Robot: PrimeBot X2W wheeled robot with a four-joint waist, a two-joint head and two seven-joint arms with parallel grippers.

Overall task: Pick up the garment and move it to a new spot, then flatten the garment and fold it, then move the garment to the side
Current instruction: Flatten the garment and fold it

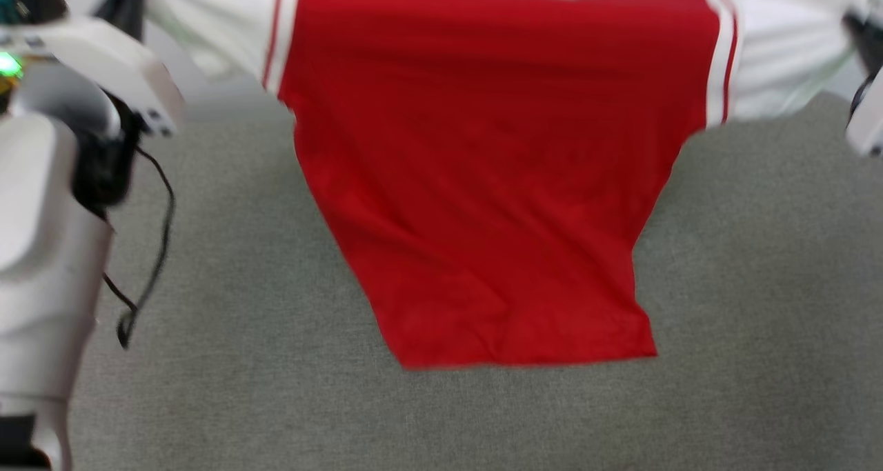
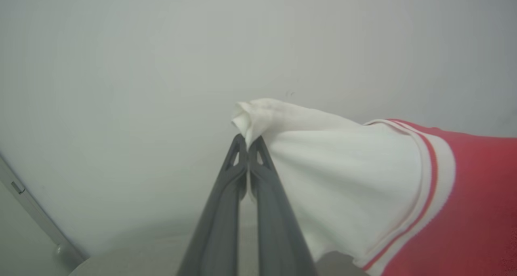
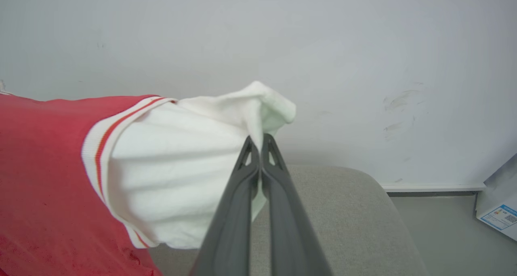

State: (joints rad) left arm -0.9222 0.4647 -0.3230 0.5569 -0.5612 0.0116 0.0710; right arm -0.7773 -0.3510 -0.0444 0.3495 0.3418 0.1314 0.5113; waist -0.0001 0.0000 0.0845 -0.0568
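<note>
A wide, grey, woven-fabric padded surface (image 1: 227,388) fills the lower part of the head view, with a plain white wall (image 3: 363,45) behind it. Stretched out in the air above the surface hangs the garment (image 1: 483,181), a red jersey-style shirt of soft cloth with white sleeves and red-and-white striped trim at the shoulders. Its plain red body faces the head camera and drapes down toward the grey surface. The view is blurred, so it is unclear whether the hem touches. At the left edge of the head view stands the robot's pale left forearm (image 1: 48,264), with a thin black cable (image 1: 155,250) looping beside it. The left gripper (image 2: 248,140) has its two long dark fingers pinched together on the bunched tip of one white sleeve. The right gripper (image 3: 258,140) is clamped the same way on the other sleeve's tip. A white box with a blue-printed label (image 3: 499,203) sits on the floor beyond the surface.
</note>
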